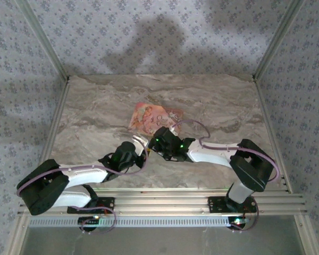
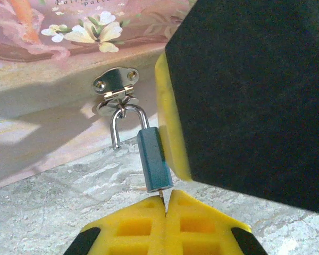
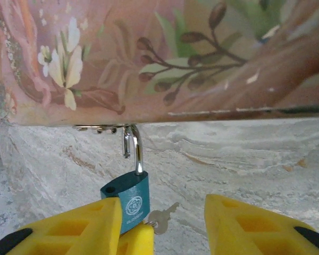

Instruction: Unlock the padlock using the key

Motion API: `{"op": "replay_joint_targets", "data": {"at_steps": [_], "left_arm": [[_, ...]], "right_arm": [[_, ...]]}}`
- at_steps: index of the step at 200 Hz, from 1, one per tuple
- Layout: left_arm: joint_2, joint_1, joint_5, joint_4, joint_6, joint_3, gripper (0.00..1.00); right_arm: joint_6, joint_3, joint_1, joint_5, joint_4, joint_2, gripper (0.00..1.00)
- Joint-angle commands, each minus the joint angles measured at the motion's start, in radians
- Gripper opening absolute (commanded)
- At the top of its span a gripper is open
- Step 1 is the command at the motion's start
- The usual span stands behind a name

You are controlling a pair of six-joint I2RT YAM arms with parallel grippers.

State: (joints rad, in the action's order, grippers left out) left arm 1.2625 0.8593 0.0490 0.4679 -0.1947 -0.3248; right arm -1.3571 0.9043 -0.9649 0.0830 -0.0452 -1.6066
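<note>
Left pincer (image 2: pixel 165 208) pinches key (image 3: pixel 164 216) beneath padlock (image 2: pixel 154 159); right pincer (image 3: pixel 164 203) spread — one finger (image 2: pixel 171 133) touching padlock.

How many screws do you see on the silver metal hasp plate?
2, on the silver metal hasp plate: left-end screw, right-end screw. Lower ones may be hidden.

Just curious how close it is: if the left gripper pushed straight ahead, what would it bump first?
The left gripper, shut on a thin silver key, would likely first meet the small teal padlock body right at its fingertips; the pink flowered box stands behind it.
</note>
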Motion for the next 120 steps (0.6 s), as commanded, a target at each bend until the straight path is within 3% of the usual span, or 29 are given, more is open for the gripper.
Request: {"op": "replay_joint_targets", "data": {"at_steps": [1,28,120], "left_arm": [[-0.028,0.000,-0.020,0.048,0.008,0.000,0.00],[-0.020,-0.001,-0.021,0.056,0.008,0.001,0.00],[-0.023,-0.002,-0.024,0.071,0.017,0.001,0.00]], "right_arm": [[-0.004,0.041,-0.008,0.027,0.030,-0.006,0.43],[0.010,0.054,-0.012,0.040,0.011,-0.003,0.38],[0.045,0.122,-0.008,-0.009,-0.041,-0.087,0.42]]}}
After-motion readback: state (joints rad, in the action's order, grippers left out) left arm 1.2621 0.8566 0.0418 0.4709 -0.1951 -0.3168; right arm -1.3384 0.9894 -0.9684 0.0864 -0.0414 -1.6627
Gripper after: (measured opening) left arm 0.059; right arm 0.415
